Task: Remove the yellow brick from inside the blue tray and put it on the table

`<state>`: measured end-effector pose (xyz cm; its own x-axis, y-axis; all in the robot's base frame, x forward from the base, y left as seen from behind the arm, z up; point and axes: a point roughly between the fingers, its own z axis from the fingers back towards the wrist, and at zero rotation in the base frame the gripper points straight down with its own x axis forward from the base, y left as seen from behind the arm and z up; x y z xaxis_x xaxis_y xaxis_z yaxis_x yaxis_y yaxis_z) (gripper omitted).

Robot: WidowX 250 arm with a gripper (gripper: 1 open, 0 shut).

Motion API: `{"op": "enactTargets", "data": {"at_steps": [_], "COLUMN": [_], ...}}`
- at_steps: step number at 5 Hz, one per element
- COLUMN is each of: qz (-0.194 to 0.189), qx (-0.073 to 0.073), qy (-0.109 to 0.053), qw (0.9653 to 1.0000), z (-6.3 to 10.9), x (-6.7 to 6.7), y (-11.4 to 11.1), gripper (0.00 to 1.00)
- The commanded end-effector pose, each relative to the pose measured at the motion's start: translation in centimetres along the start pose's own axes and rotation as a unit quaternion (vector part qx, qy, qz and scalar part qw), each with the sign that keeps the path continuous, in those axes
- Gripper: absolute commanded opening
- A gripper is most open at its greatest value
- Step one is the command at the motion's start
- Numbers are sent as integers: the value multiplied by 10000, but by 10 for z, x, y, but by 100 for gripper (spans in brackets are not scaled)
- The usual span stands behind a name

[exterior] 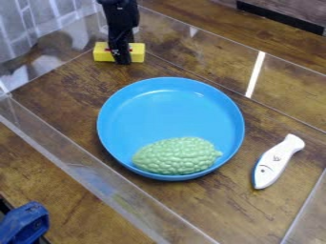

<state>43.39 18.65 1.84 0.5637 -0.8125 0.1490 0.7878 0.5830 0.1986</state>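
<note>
I'm looking down at the tool [121,57] standing almost straight over the yellow brick [118,51]; the fingers are sitting partway closed across the brick, and they seem to be holding it, though the dark fingers are hiding the contact and I cannot tell how firmly. The brick is lying on the counter [64,105] directly under the tool, well outside the blue tray [171,128]; the tray is sitting below and to the right of the tool, nearer the camera, with only a bumpy green lump [177,155] in its near half. So I'm judging the move as nearly done; what is remaining is letting go and lifting clear. Here is what I'm worrying about: if the fingers are opening unevenly, one pad may be dragging the brick sideways; if I'm lifting before they are fully apart, the brick may be coming up with the tool and tumbling. A white fish-shaped toy [276,160] is lying far off to the right, beyond the tray, out of harm's way.
</note>
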Motion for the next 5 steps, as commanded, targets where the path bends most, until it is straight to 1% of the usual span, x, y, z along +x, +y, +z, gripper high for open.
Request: {"op": "enactTargets", "data": {"at_steps": [1,5], "qz": [-2,-128], "qx": [-157,-209], "qy": [71,22], "qw": [9999,9997], "z": [-16,-14], "x": [-24,-23], "y": [-4,-4], "gripper": [0,0]}}
